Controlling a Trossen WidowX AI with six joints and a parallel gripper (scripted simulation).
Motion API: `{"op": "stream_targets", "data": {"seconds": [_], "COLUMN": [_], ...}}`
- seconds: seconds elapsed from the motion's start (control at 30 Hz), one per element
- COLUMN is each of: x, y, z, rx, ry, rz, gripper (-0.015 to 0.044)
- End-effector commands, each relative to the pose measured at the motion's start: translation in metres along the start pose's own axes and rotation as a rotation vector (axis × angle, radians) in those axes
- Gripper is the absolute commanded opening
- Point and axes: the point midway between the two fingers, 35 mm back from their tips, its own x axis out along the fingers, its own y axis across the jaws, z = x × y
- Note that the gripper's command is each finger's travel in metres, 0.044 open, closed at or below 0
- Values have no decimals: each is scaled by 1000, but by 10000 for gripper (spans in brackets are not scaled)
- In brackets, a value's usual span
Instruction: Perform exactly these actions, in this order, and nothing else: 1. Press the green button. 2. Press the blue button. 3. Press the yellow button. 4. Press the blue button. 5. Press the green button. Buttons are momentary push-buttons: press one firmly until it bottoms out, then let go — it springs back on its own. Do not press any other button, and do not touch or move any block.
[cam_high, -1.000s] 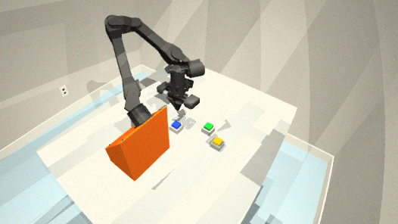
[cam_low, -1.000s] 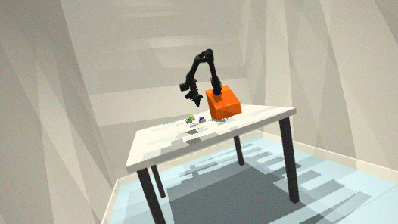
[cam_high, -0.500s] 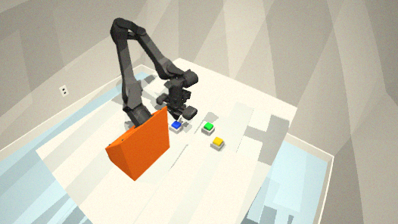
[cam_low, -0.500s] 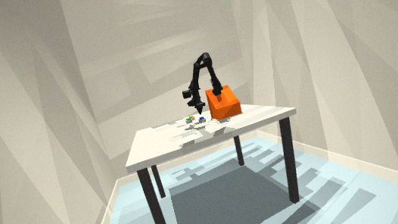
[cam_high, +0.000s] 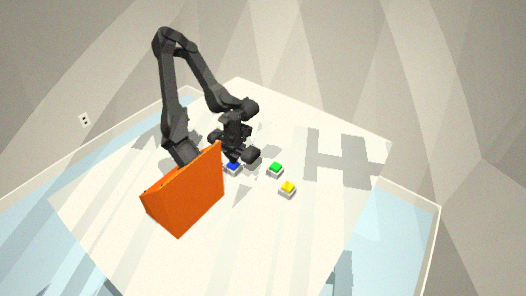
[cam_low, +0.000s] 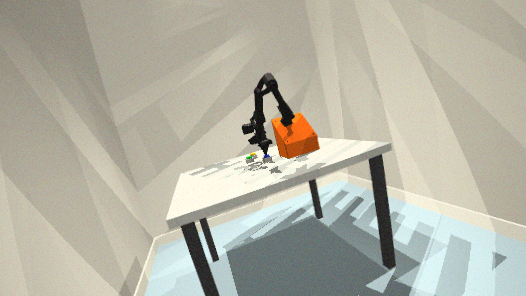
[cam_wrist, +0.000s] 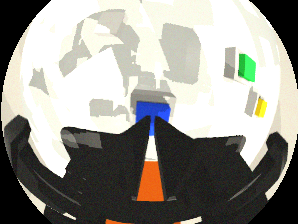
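Looking from the top, the gripper hangs low above the blue button, by the far right corner of the big orange box, with the arm bent down steeply so that the tool points almost straight at the table; I judge this pose is chosen so that the push goes downward and the button can bottom out. The green button and the yellow button sit apart to the right, near each other, and the tool is well away from both, so no wrong button is at risk. In the exterior view, the gripper tip stands just over the blue button; whether it already touches I cannot tell, the things are too small there. In the wrist view, the two fingers are closed to a narrow point with nothing between them, which makes one firm tip for pressing, and this tip aims at the blue button in the middle, while the green button and the yellow button lie off to the right side. It seems to be a blue press, but which of the two I cannot say.
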Motion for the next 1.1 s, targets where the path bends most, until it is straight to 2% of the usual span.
{"op": "stream_targets", "data": {"seconds": [0.0, 0.67, 0.83, 0.97, 1.07], "x": [7, 9, -23, -27, -55], "y": [0, 0, -1, -1, -3], "z": [-3, -3, -2, -2, 1], "rx": [12, 13, 11, 12, 12], "ry": [7, 7, 6, 6, 5], "rz": [5, 6, 4, 4, -3], "gripper": [20, 20, 20, 20, 20]}}
